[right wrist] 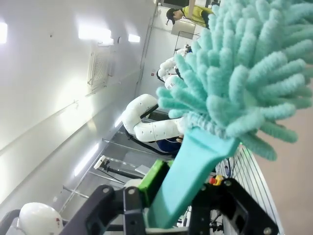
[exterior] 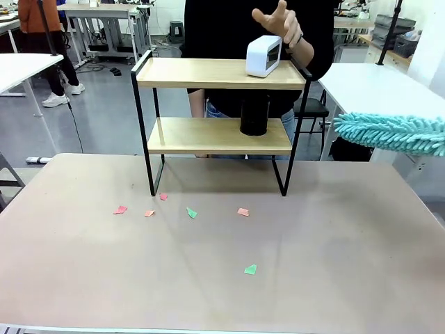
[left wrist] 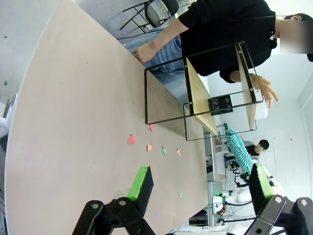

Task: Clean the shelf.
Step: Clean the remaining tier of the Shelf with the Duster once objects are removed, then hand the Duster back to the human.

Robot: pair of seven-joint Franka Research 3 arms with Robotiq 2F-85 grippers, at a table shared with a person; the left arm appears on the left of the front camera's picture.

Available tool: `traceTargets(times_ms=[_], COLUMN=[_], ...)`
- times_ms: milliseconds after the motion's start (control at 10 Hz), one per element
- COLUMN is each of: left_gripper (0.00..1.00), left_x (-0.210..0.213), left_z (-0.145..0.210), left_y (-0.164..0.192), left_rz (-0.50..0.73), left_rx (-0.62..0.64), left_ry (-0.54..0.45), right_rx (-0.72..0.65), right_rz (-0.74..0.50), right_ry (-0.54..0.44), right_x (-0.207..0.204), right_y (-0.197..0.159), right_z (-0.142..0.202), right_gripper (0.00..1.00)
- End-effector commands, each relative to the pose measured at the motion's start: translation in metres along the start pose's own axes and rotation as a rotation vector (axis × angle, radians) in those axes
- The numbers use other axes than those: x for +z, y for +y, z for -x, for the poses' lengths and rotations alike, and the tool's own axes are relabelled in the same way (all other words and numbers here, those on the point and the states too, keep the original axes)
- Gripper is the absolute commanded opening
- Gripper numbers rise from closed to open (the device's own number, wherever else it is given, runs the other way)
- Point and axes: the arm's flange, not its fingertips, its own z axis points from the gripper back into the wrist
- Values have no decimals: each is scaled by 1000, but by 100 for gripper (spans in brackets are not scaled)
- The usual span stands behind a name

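Shelf, mid far edge of the table, judged light, rigid and tippable, best steadied by its black frame; right gripper pinches the duster handle, left gripper spread, empty.

I read clearance from the shelf. Top board: left and middle bare; right end blocked by a white box-shaped device, with the person's hand just above. Lower board: left half bare; black cylinder right of middle. Tabletop in front: open, flat paper scraps. Teal duster hangs right of the shelf, apart.
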Motion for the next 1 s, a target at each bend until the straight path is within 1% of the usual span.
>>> traceTargets(times_ms=[0, 900], left_gripper=[100, 100], left_x=[0, 0], left_z=[0, 0], left_y=[-2, -2], left_rz=[15, 15], left_rx=[0, 0], left_ry=[-4, -4], right_rx=[16, 16], right_rz=[-23, -23], right_ry=[-4, -4], right_x=[9, 9], right_y=[5, 5], right_z=[-1, -1], right_gripper=[11, 11])
